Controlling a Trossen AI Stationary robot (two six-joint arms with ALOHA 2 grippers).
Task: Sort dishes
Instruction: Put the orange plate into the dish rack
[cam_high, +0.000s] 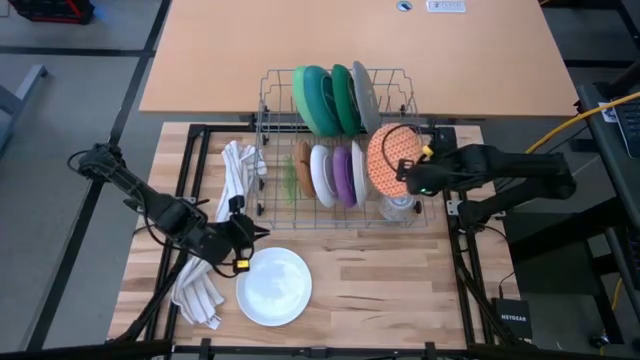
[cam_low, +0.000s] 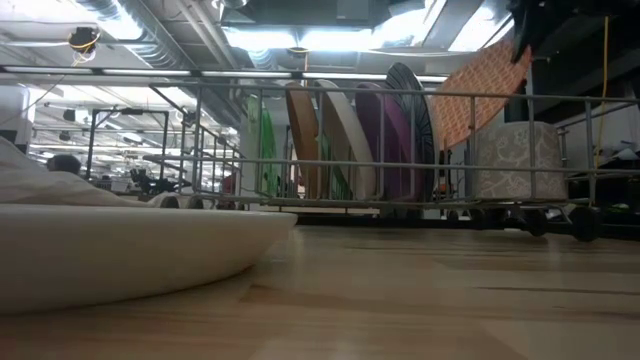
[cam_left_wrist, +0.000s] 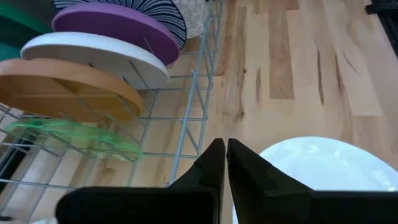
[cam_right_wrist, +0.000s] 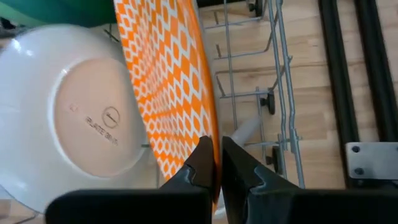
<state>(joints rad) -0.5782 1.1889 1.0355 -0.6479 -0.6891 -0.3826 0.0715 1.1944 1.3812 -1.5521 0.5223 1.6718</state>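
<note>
Overhead looks down, low camera level — both see rack (cam_high: 335, 145).

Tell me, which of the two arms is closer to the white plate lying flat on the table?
The left. The left gripper is shut well above the table, near the white plate's edge. The right gripper is over at the dish rack, shut on the orange patterned plate.
</note>
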